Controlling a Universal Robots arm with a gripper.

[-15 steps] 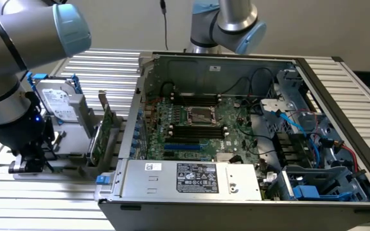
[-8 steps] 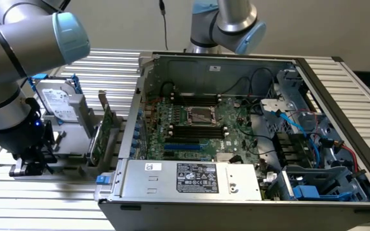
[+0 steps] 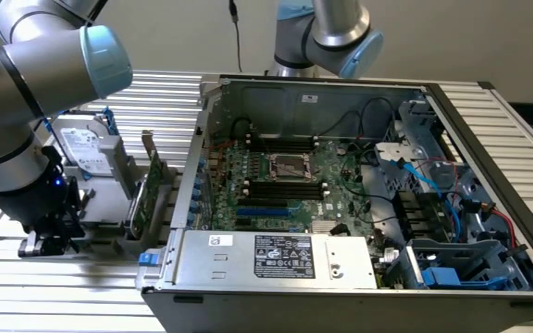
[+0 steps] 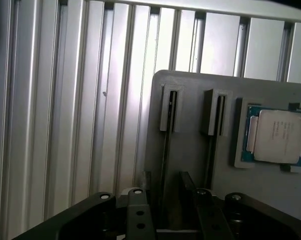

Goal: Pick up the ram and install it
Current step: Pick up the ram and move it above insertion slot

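1. Grey plastic holder (image 4: 190,160) lies on the slatted aluminium table (image 3: 26,291), at the exterior view's left of the open computer case (image 3: 322,94).
2. The ram (image 4: 165,150) stands in one of the holder's two slots. It is seen edge-on as a thin dark strip, its faces hidden.
3. The gripper (image 4: 166,180) hangs low over it, fingers (image 4: 138,212) spread to either side and clasping nothing.
4. A silver-capped processor (image 4: 278,135) sits in the holder's recess nearby.
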